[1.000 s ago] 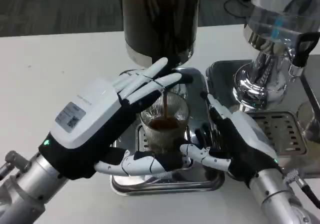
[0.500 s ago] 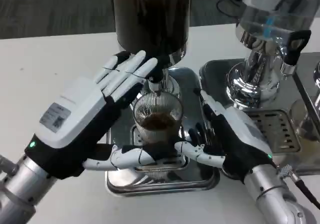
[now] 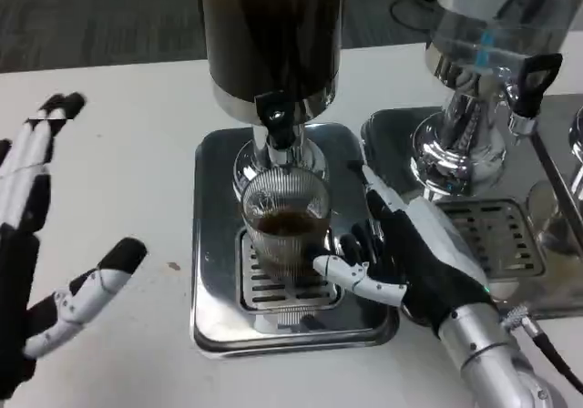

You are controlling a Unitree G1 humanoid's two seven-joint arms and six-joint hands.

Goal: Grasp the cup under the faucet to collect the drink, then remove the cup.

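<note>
Cup w/in right hand fingers.

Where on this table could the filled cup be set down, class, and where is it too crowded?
Free: the bare white table between the open left hand and the drip tray, and the strip in front of that tray. Crowded: around the cup, hemmed by the faucet, the right hand and the second dispenser's base.
</note>
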